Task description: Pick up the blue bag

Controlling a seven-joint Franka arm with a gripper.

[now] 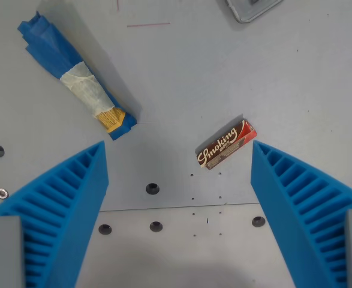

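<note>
A grey table (181, 78) fills the whole wrist view, with a seam running across it low down and a few dark bolt holes scattered along that line. The claw (178, 180) hangs over it with its two ribbed blue fingers (62, 204) spread wide, one at each lower corner of the view; nothing sits between them and they touch nothing.

The blue bag (77, 75) lies flat on the table toward the wrist view's upper left, well clear of the claw. It is rolled or folded into a long shape running diagonally, with a pale band of tape around its middle and a bit of yellow showing at the lower end. What is inside it cannot be made out.

Just beside the finger on the wrist view's right lies a small red-and-brown packet (226, 146), tilted, reading "Smoking" in white script. A grey object (250, 8) pokes in at the top edge, mostly cut off.
</note>
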